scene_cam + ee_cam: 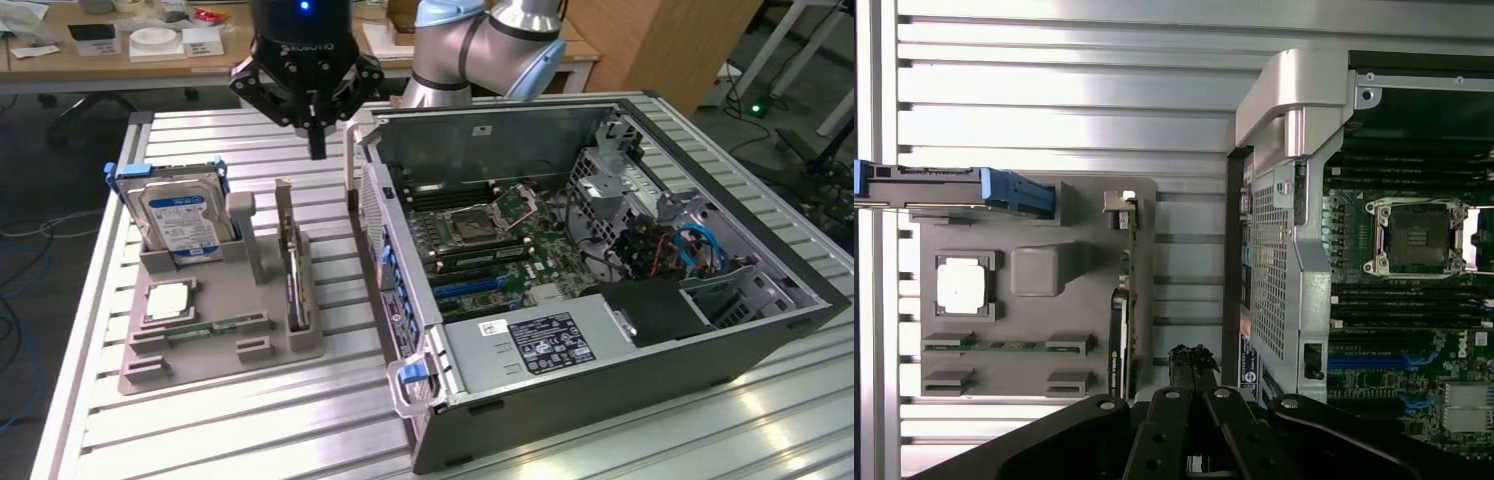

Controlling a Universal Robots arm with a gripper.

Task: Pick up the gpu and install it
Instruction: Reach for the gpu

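Here, one gpu (291,262) stands edge-up in one grey holder (200,362), one gripper (316,150) hovering nearby, closed tight and empty.

the arm (481,45) stands at the far side of the scene, its silver-grey links bent at a joint. the black gripper (316,148) hangs toward the exterior view's left, pointing straight down, with fingers (1184,372) pressed together and holding nothing.

1 gpu (295,285), 1 hdd (180,215), 1 cpu (170,300), 1 ram stick (214,327), 1 grey holder tray (200,362), 1 pc case (601,385), 1 gripper (316,148).
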